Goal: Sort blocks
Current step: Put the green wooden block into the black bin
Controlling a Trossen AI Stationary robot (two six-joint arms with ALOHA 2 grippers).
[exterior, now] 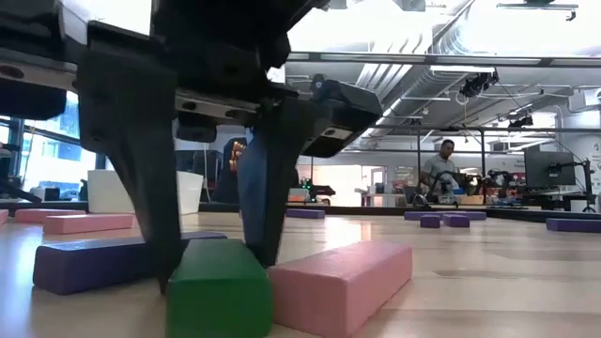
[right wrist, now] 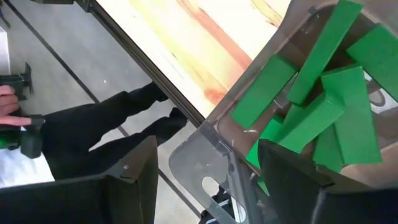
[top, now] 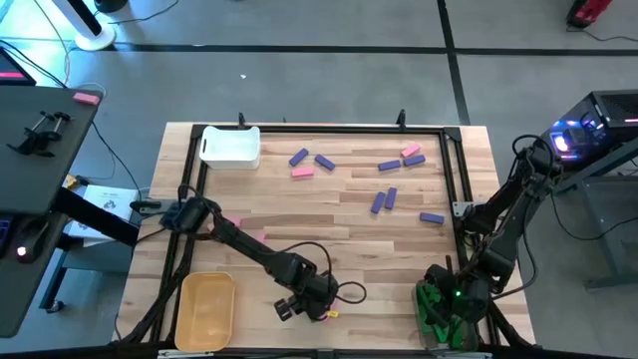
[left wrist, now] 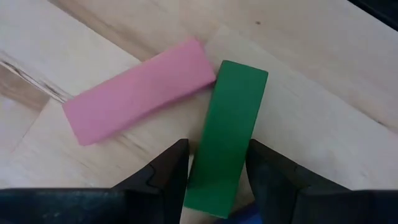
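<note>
My left gripper is low at the table's near edge, part open around a green block that lies on the wood. A pink block lies next to the green one, and a purple block is close on the other side. Several purple and pink blocks lie scattered flat over the far half of the table. My right gripper hangs open over the clear bin at the near right corner, which holds several green blocks. My left gripper has the green block's near end between its two parted fingers, one on each long side. The fingers come from above, pointing down, and lie across the block. The block lies flat on the table.
A white bin stands at the far left corner and a yellow bin at the near left corner. A dark frame edges the table. A person's hand shows beyond the table's edge. The middle of the table has bare wood.
</note>
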